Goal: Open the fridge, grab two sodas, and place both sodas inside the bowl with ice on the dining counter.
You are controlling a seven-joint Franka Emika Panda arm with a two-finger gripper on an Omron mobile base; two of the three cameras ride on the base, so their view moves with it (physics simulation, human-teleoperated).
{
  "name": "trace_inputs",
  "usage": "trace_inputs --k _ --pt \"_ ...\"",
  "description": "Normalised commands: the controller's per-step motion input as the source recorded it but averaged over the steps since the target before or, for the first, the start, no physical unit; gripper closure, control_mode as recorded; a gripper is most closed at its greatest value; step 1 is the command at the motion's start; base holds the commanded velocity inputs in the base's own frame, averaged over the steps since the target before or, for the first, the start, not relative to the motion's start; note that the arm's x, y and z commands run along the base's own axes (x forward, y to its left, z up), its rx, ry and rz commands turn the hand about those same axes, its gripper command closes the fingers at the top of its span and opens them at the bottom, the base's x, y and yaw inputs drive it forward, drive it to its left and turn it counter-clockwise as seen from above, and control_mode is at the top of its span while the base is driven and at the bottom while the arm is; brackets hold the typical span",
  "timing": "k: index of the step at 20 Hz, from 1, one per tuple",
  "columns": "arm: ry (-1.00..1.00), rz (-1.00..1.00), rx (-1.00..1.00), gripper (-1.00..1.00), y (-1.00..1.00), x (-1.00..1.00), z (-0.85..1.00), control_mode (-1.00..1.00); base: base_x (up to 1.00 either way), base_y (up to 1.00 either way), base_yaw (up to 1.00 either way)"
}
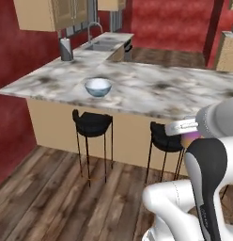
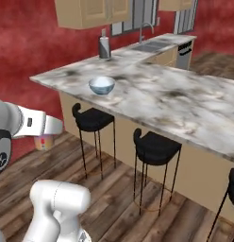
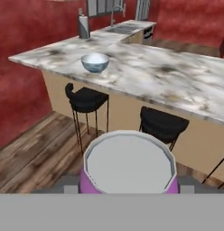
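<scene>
Nearest to us in the hand view, the soda can (image 3: pixel 128 164) sits right at the pincer, grey lid up, purple body showing at its lower sides. The finger tips are hidden behind it, but the can rides with the hand off the floor, so we read the pincer (image 2: pixel 45 140) as clamped on the can. In the right base view the can's pink-yellow body hangs just under the white hand at the left, above the wood floor (image 2: pixel 114 208). In the left base view we see a sliver of purple (image 1: pixel 191 137) below the hand, near the right stool.

Beyond that, 2 black bar stools (image 3: pixel 86 100) stand against the tan base of the bench, with part of a 3rd at the right edge of the right base view.

On the marbled bench (image 1: pixel 151 89) the pale blue-white bowl (image 1: pixel 97 87) sits upright toward the left end, near the front edge, well apart from the can. We can't tell its contents.

Farther back: a grey upright cylinder (image 1: pixel 66 49) on the worktop, a sink with tap (image 1: pixel 103 44), tan cabinets and red walls.
</scene>
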Motion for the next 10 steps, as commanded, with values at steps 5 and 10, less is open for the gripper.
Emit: trace_inputs --k 5,10 --pt "0.00 0.00 0.00 1.00 0.00 0.00 0.00 1.00 0.69 0.99 -0.34" --pt "0.00 0.00 0.00 1.00 0.00 0.00 0.00 1.00 0.82 0.93 -0.33"
